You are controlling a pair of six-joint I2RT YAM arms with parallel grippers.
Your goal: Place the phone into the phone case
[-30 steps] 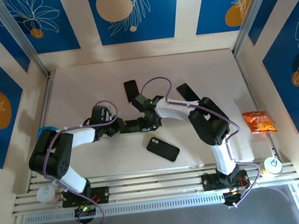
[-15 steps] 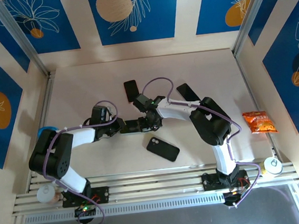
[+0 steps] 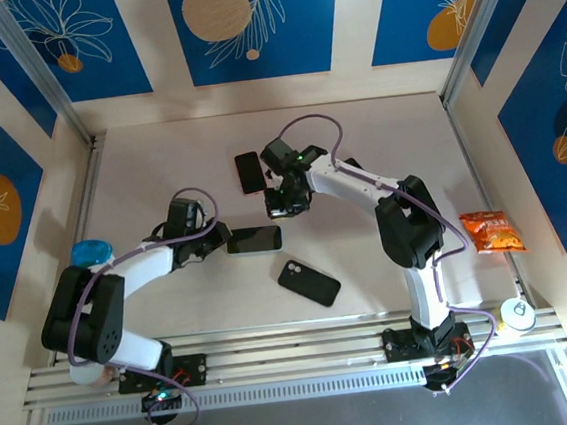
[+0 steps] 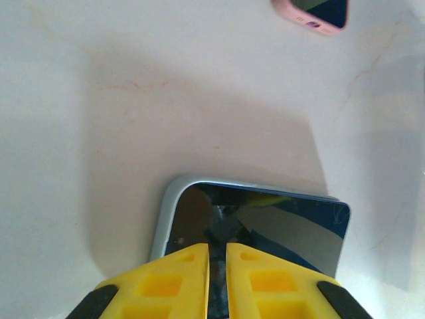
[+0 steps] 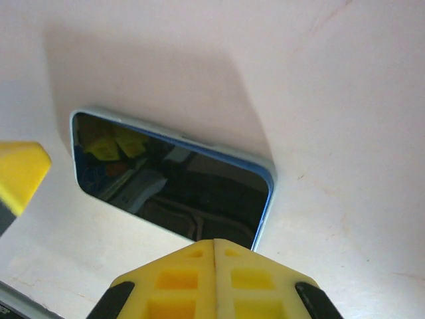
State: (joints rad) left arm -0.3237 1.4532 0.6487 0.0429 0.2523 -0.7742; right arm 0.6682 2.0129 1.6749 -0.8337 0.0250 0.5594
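Pale matte tabletop, and the phone lies flat mid-table, glossy glass face up, rimmed by the light-blue case. It looks rigid, slick and breakable: take the long edges, not the screen. Left gripper all but closed over its near end; right gripper pinched together, empty, above it.
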